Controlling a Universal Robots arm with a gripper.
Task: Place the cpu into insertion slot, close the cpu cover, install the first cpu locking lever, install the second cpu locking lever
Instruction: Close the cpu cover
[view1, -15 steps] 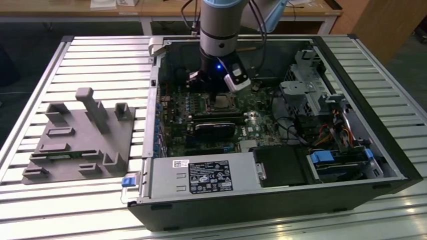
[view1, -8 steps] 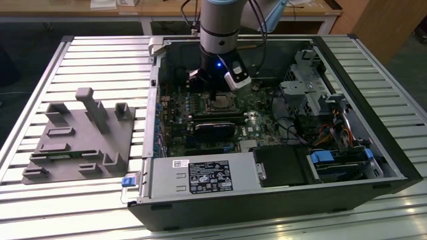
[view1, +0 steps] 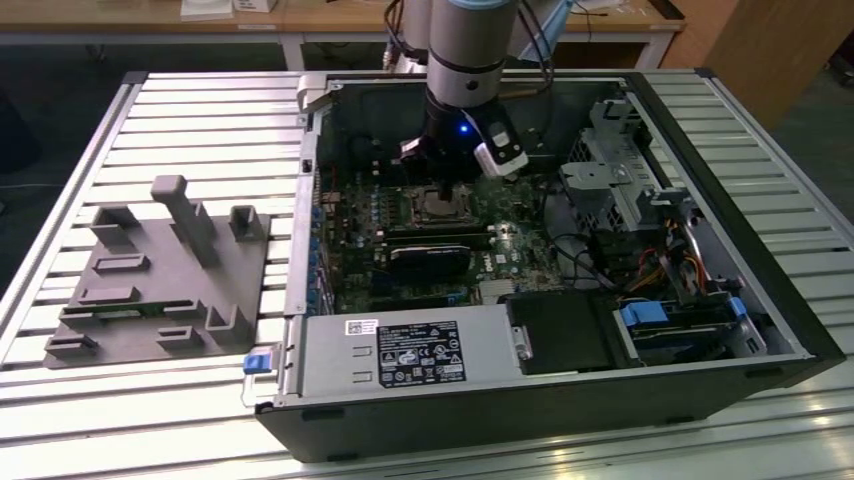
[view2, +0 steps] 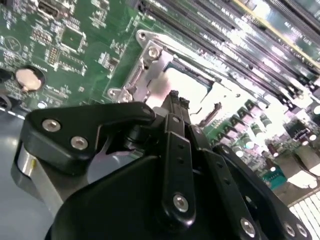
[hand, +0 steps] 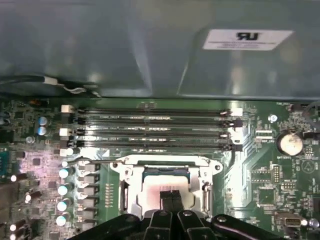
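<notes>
Open computer case (view1: 534, 425) on slatted table (view1: 200, 120). Green motherboard (hand: 280, 185) inside case carries insertion slot (view1: 441, 210). Memory slots (hand: 155, 130) run just beside slot. Gripper (hand: 171, 197) directly over slot, fingertips clenched together, nothing between them (contact with chip unclear). Cpu cover (hand: 206, 172) lies flat over slot rim. Cpu (hand: 150, 195) seated in slot, pale top showing through cover's cut-out.

The fingers (hand: 166, 201) hide part of the cpu (hand: 152, 186)
</notes>
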